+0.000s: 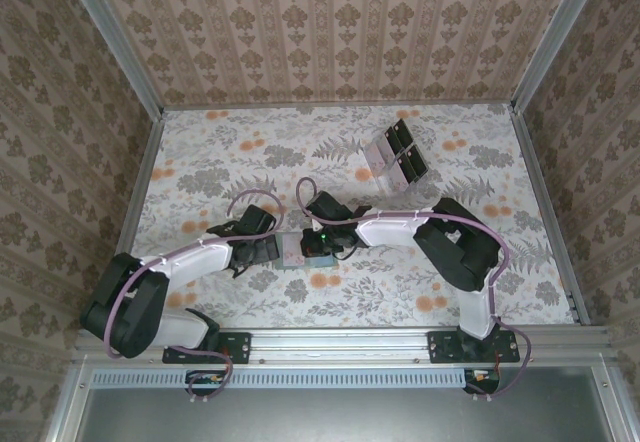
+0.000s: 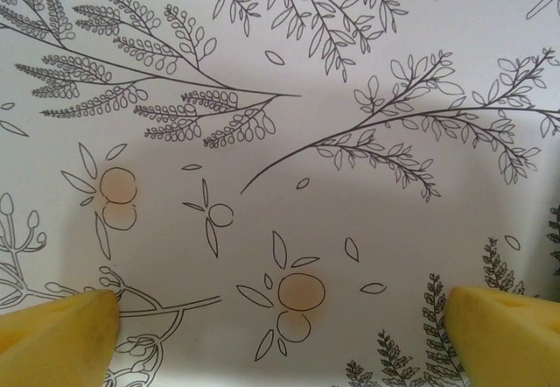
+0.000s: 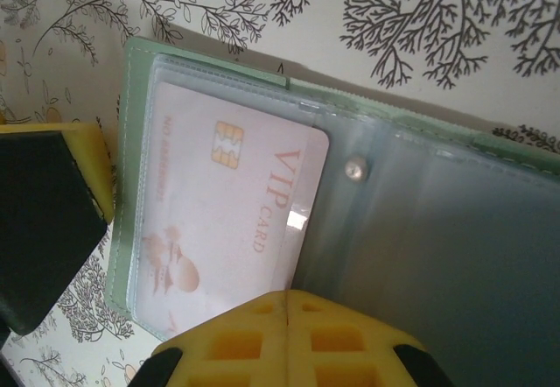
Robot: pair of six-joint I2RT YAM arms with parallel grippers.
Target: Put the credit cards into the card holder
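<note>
Mid-table I count one credit card (image 3: 227, 221) in card holder (image 3: 420, 229), right gripper (image 3: 287, 304) fingers together at its edge, left gripper (image 2: 280, 334) splayed over open cloth (image 2: 350, 80)

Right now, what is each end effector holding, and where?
Left end effector: open, nothing. Right end effector: shut against the credit card in the card holder; whether it pinches it cannot be told.

Top camera overlooks the table (image 1: 200, 162); right wrist's (close) shares the card holder (image 3: 420, 221).

The green holder (image 3: 455, 229) lies open and flat; a pink VIP card (image 3: 219, 221) with a chip sits in its left clear sleeve.
</note>
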